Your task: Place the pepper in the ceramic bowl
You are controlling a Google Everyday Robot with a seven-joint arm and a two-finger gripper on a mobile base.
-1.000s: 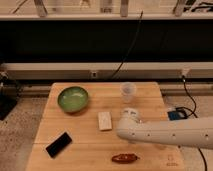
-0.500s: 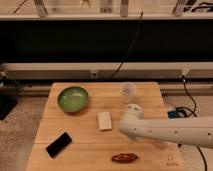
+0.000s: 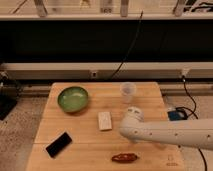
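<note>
The pepper [image 3: 125,158], small, dark red and glossy, lies on the wooden table [image 3: 90,150] near its front edge. The ceramic bowl [image 3: 73,98], round and green, stands empty at the table's back left. My white arm reaches in from the right. My gripper [image 3: 128,134] is at the arm's left end, just above and behind the pepper and well to the right of the bowl. The arm's bulk hides most of it. The pepper lies free on the wood.
A white block [image 3: 104,120] lies mid-table between bowl and arm. A black phone-like slab [image 3: 59,144] lies at the front left. A clear plastic cup [image 3: 128,92] stands at the back right. A blue object [image 3: 175,115] and cables sit off the table's right side.
The arm's left end has shifted only slightly over the table's front right. The pepper, bowl and other objects have not moved.
</note>
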